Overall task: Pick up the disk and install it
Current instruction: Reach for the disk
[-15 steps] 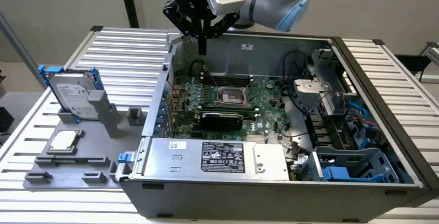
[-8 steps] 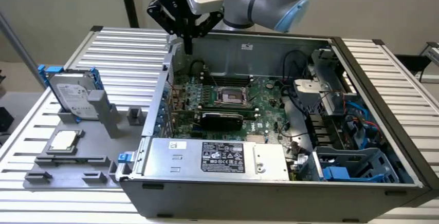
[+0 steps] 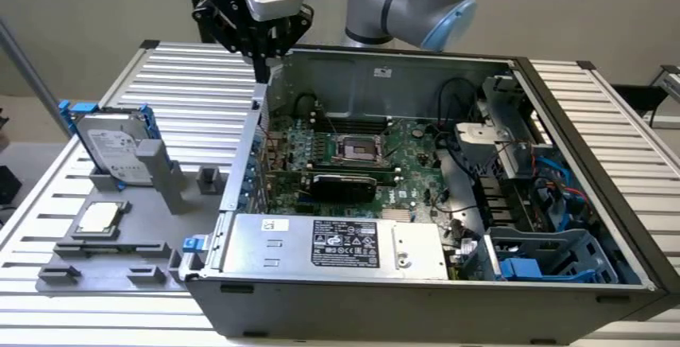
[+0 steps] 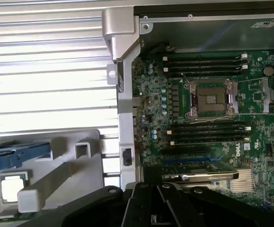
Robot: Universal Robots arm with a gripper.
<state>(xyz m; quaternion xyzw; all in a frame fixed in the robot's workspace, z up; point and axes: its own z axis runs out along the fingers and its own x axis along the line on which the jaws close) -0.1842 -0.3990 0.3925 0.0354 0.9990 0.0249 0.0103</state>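
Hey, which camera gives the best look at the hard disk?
The exterior view: the disk stands on edge in its grey holder, label facing the camera. The wrist view catches an edge of its blue frame.

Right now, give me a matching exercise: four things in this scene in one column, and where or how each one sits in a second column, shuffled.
Things:
1. disk
2. processor chip
3. power supply
4. gripper

Places or states:
A. lying flat on the grey fixture
B. shut, above the computer case's far corner on the exterior view's left
C. standing on edge in the grey fixture
D. inside the computer case, along the wall nearest the exterior camera

Pairs: 1-C, 2-A, 3-D, 4-B
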